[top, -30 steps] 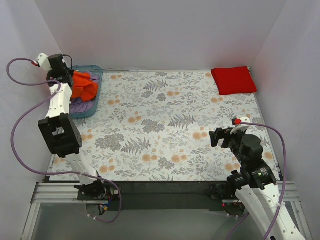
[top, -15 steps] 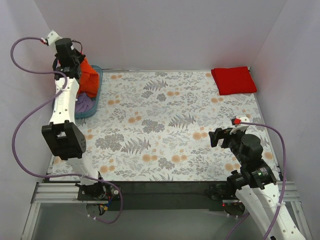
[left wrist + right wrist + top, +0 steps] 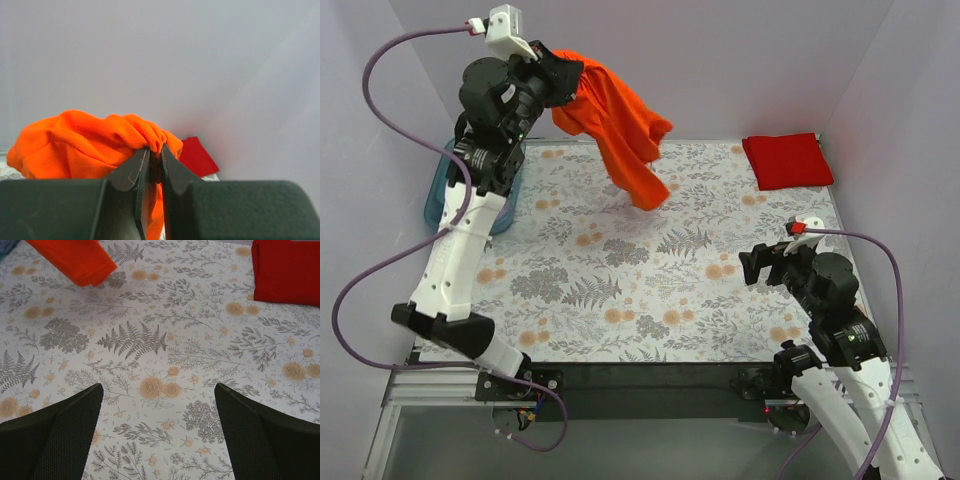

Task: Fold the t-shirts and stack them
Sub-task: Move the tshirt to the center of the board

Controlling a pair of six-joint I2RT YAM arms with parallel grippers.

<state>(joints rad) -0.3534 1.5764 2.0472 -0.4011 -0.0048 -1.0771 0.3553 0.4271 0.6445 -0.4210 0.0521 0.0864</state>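
My left gripper (image 3: 563,78) is raised high over the table's far left and is shut on a bunch of the bright orange t-shirt (image 3: 625,135), which hangs crumpled from it with its lower end just above the cloth. In the left wrist view the orange t-shirt (image 3: 85,145) bulges over my left gripper (image 3: 155,155), pinched between the jaws. The deeper red t-shirt (image 3: 787,160) lies folded at the far right corner, also seen as the red t-shirt (image 3: 287,270). My right gripper (image 3: 757,268) hovers open near the right front, right gripper (image 3: 159,390) holding nothing.
A blue basket (image 3: 437,195) stands at the far left edge, mostly hidden behind my left arm. The table is covered by a floral cloth (image 3: 650,290). White walls close in on three sides.
My left arm lifted the orange t-shirt out of the basket and swung it up and rightward over the table. The right arm shifted only slightly.
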